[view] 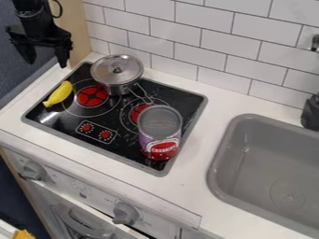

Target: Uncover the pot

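Shiny silver metal pot [113, 88] set at back of black glass stovetop [59, 121], covered by round metal lid [129, 65] with small dark knob [116, 69]. White lettering printed on red label [163, 150] of tall red-and-purple can [161, 132], stood at stovetop's front right. Yellow plastic banana [59, 94] laid at stovetop's left. Black two-finger gripper [46, 64] held beyond stovetop's back left corner, fingers spread, nothing gripped.

Up and left of the stove [123, 150], the robot arm [33, 13] is cropped by the top edge; right of the stove, the right edge cuts off the sink [249, 151]. On the stove, a lid [118, 65] conceals the inside of the pot [113, 87].
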Motion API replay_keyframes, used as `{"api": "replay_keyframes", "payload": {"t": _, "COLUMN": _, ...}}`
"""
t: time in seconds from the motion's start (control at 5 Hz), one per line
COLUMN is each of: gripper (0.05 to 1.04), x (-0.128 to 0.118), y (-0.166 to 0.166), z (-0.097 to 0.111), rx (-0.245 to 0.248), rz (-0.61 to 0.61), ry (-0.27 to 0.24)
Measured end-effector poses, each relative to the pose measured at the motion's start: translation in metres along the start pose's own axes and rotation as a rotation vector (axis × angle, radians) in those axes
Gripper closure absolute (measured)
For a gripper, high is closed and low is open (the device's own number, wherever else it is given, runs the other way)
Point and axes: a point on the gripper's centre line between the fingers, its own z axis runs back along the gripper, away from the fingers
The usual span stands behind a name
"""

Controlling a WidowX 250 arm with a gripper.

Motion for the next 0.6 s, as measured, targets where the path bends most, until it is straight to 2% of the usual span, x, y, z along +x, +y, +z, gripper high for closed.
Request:
{"api": "replay_keyframes", "payload": {"t": 0.2, "gripper": 0.083, "x": -0.006, "y": -0.003, "z": -0.011, "rx": -0.013, "rz": -0.001, "ry": 0.035}}
{"api": "replay_keyframes", "payload": {"t": 0.4, "gripper": 0.083, "x": -0.003, "y": -0.016, "z": -0.014, "rx": -0.065, "rz": -0.023, "ry": 0.064}}
{"api": "replay_keyframes", "payload": {"t": 0.6, "gripper": 0.083, "x": 0.012, "y": -0.040, "z": -0.014, "rx": -0.096, "rz": -0.083, "ry": 0.076}}
